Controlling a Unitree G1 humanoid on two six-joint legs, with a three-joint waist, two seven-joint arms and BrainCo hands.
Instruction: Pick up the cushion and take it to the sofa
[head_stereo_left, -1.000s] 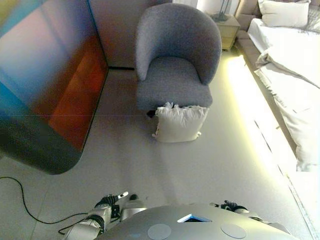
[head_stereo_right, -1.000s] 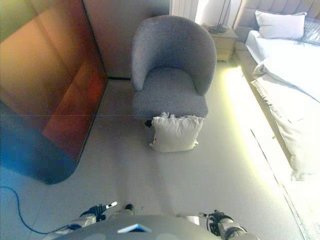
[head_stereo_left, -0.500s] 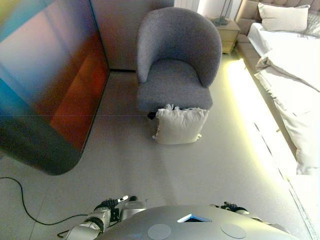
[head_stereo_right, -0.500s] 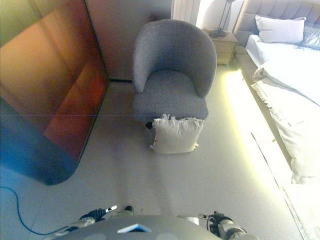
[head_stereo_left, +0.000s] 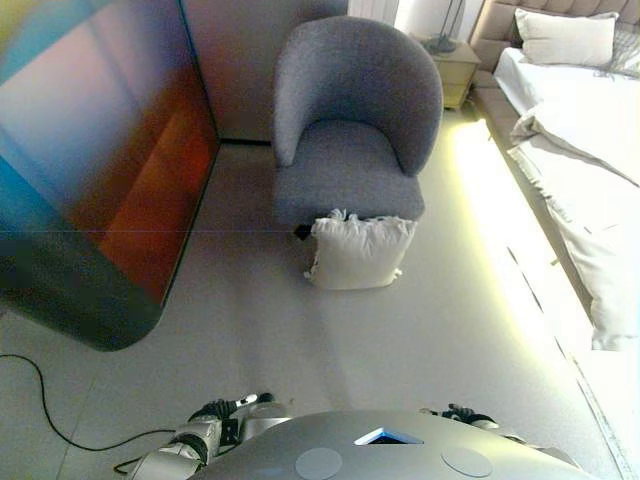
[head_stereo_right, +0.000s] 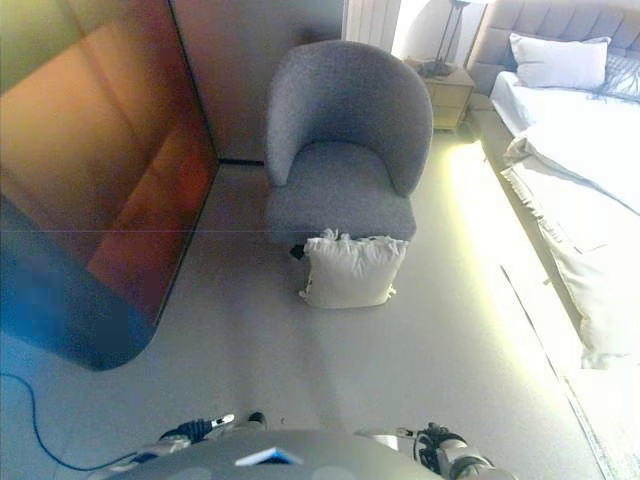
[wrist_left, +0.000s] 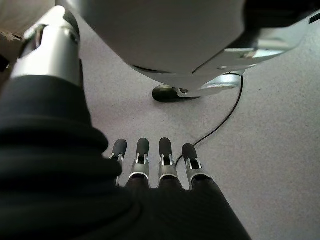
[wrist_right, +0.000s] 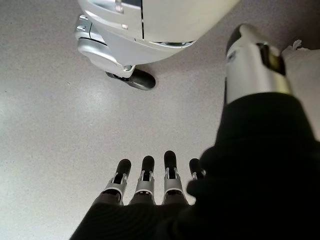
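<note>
You had the white cushion (head_stereo_left: 360, 252) still on the pale floor (head_stereo_left: 400, 340), standing on its edge and leaning against the near front of the grey armchair (head_stereo_left: 352, 120), its frilled top edge touching the base of the seat. It sat well ahead of both of your hands, far out in the middle of the scene, and nothing was touching it except the chair and the floor. Your left hand (wrist_left: 155, 170) hung low at the near left, its fingers straight and held side by side, pointing down at the floor with nothing in them. Your right hand (wrist_right: 150, 180) hung the same way at the near right, fingers straight and relaxed in a row, the thumb standing apart, and it was empty too. In the head views each hand showed only as a small dark shape at the near edge, the left one (head_stereo_left: 215, 415) and the right one (head_stereo_right: 440, 440). To the left of the armchair stood a large glossy panel (head_stereo_left: 100, 170) with reddish-brown and blue reflections, its rounded lower corner reaching toward you. To the right lay a bed (head_stereo_left: 580, 130) with white bedding (head_stereo_left: 600, 250) hanging over its side and a pillow (head_stereo_left: 565, 35) at the far end. A small bedside table (head_stereo_right: 448, 85) stood at the far side between the armchair and the bed, with a lamp stand on it.
</note>
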